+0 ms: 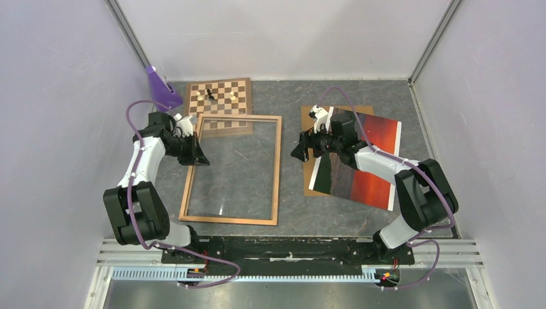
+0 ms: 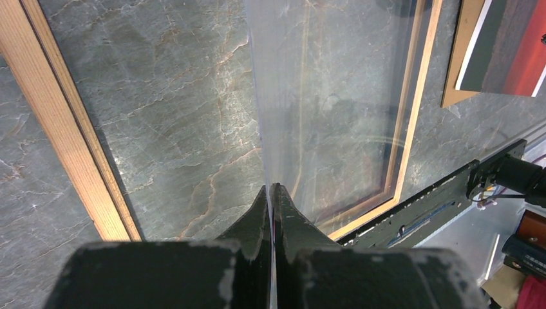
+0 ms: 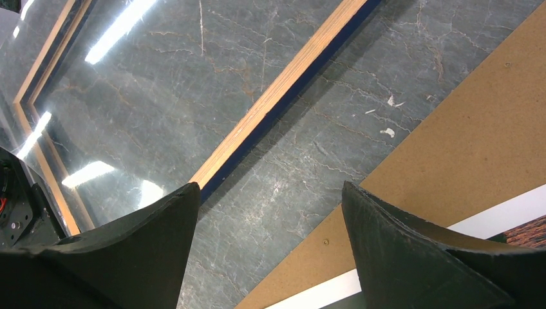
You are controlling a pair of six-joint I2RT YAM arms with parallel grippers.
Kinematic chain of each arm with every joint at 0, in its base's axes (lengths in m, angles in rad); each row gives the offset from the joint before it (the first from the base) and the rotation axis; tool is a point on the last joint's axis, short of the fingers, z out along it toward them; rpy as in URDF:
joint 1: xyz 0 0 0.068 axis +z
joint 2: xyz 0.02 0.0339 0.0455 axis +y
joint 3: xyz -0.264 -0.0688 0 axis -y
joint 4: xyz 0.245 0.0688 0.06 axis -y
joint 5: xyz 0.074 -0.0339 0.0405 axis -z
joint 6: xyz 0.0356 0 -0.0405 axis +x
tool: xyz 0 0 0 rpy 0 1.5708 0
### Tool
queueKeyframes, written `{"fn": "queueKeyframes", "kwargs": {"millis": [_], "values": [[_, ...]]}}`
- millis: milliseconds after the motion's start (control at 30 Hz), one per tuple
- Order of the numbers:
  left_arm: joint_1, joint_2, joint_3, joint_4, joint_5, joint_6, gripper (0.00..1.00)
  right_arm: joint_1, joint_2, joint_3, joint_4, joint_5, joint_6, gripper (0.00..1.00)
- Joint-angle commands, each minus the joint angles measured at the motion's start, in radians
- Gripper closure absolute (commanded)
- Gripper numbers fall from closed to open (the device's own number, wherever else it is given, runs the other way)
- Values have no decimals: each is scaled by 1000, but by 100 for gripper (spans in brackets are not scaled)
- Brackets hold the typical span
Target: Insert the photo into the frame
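**Photo** (image 1: 372,185): sunset print, face up, on the right of the worktop (image 1: 290,90). It lies askew on the board (image 3: 463,148), with brown showing along its left and far sides. The right arm crosses over it. Nothing grips it.

**Frame** (image 1: 278,168): light wood, left of centre, its far end over the chessboard, well apart from the photo. Dark blue shows along its underside in the right wrist view.

**Pane** (image 2: 335,96): clear sheet, reaching from its gripped left edge across the frame's opening toward the right rail.

**Left fingers** (image 2: 254,225): pressed fully together on the pane's thin edge, just inside the frame's left rail.

**Right fingers** (image 3: 161,225): spread wide, with nothing between them and touching nothing. They hang above bare worktop between the frame's right rail and the board's left edge. The photo's white strip shows just beyond the board.

**Chessboard** (image 1: 219,96): at the far side, with a few pieces on it. Its near part lies under the frame's far rail.

**Purple object** (image 1: 161,89): far-left corner, beside the chessboard.
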Motion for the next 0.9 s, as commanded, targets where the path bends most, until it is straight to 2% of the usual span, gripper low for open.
{"fn": "queueKeyframes", "kwargs": {"millis": [0, 867], "values": [[8, -19, 38, 12, -31, 47, 98, -3, -21, 1, 25, -19, -16, 16], [6, -12, 42, 15, -41, 63, 98, -3, -16, 3, 25, -28, -16, 17]]}}
